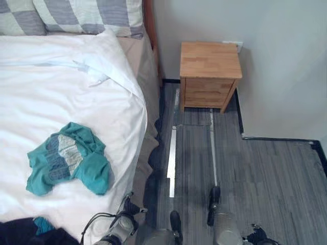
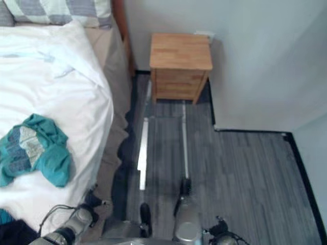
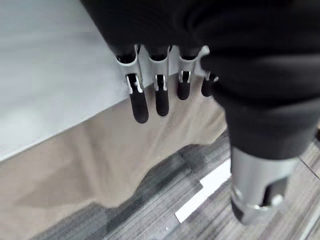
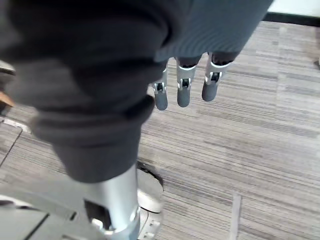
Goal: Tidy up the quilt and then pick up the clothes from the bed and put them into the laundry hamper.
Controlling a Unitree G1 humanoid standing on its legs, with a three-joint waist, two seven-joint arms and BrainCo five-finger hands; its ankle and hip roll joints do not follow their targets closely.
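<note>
The bed (image 1: 148,127) lies mostly to the left of the left hand's fingers, its white quilt (image 1: 61,102) spread across the top with a rumpled, folded-back patch up near the checked pillows (image 1: 87,15). That bunched corner lies far forward of the left fingers (image 3: 140,107), well apart from them.

Now the clothes (image 1: 69,161): a teal garment with a grey-blue panel, crumpled on the quilt, its longer run going roughly across the bed. It sits ahead and to the outer side of the left hand (image 3: 165,55), clearly nearer that hand than the other. The left fingers hang straight and relaxed, holding nothing, over the beige bed skirt (image 3: 100,160) just beside the quilt's edge.

The right hand (image 4: 185,75) hangs over bare grey floor (image 4: 250,150), fingers loose and empty, well apart from the bed. My read: the left hand is the one placed to reach in.

A wooden nightstand (image 1: 210,74) stands far forward against the wall.

Something dark lies at the bed's near corner with a scrap of teal beside it, cut off by the frame; I can't tell what it is. Where the hamper stands, I can't say.
</note>
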